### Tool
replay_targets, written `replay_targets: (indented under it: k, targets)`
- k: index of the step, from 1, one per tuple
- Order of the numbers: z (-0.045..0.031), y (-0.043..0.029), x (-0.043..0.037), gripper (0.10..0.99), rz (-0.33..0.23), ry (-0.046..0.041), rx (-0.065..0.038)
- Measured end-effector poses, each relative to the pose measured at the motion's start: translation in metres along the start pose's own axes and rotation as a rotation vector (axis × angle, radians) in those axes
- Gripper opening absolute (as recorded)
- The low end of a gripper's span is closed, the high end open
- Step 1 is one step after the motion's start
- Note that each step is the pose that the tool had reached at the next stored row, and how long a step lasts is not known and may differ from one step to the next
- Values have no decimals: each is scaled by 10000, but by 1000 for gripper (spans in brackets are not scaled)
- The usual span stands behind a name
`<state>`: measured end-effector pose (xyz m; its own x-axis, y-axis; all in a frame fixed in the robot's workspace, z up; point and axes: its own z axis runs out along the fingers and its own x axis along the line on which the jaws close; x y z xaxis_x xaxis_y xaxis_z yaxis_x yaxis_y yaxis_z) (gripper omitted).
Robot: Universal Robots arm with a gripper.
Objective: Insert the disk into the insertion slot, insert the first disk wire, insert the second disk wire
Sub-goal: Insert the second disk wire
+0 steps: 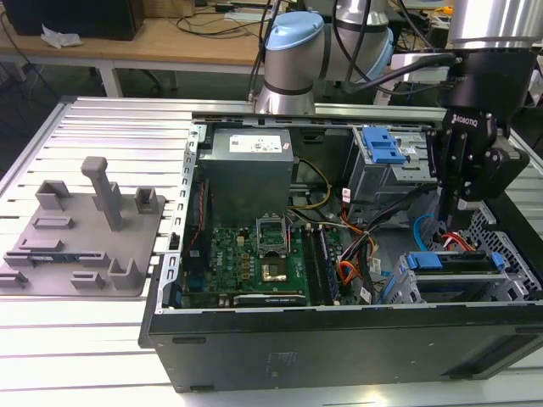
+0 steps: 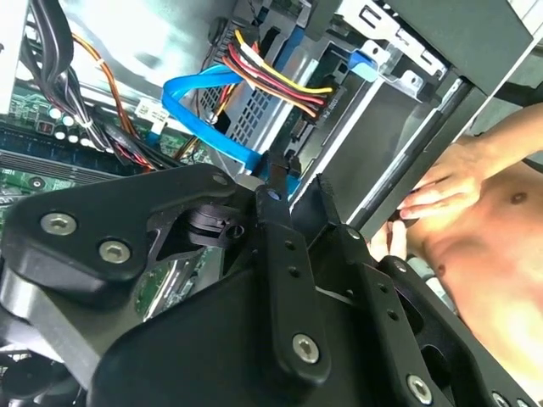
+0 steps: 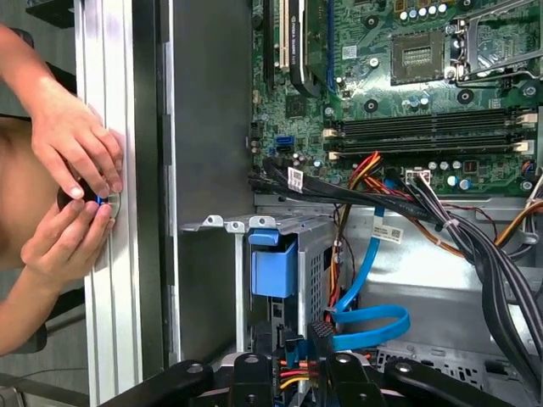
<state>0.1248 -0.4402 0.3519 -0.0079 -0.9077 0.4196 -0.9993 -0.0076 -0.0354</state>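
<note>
Sitting already in the insertion slot (image 1: 501,284) at the exterior view's right, the disk (image 1: 454,261) shows its blue carrier edge at the top of the grey cage; the gripper (image 3: 291,373) hangs just above its connector end, fingers (image 3: 321,339) closed on the looped blue data cable's plug (image 3: 293,373), beside the multicoloured power wires. The plug looks light and rigid while its cable looks limp, so I judge the hard shell the right place to hold; the socket itself is hidden behind the fingers, and a person's hands (image 3: 72,191) rest on the table rail (image 3: 102,339).
</note>
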Motion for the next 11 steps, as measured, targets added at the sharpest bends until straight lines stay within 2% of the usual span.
replay_targets:
  k: [5, 6, 7, 11]
  targets:
    - [5, 0, -1, 302, 2, -70, 0]
    - [6, 0, 0, 286, 3, -87, -1]
    - [7, 0, 1, 161, 4, -100, 0]
    - [12, 0, 3, 161, 5, -142, -1]
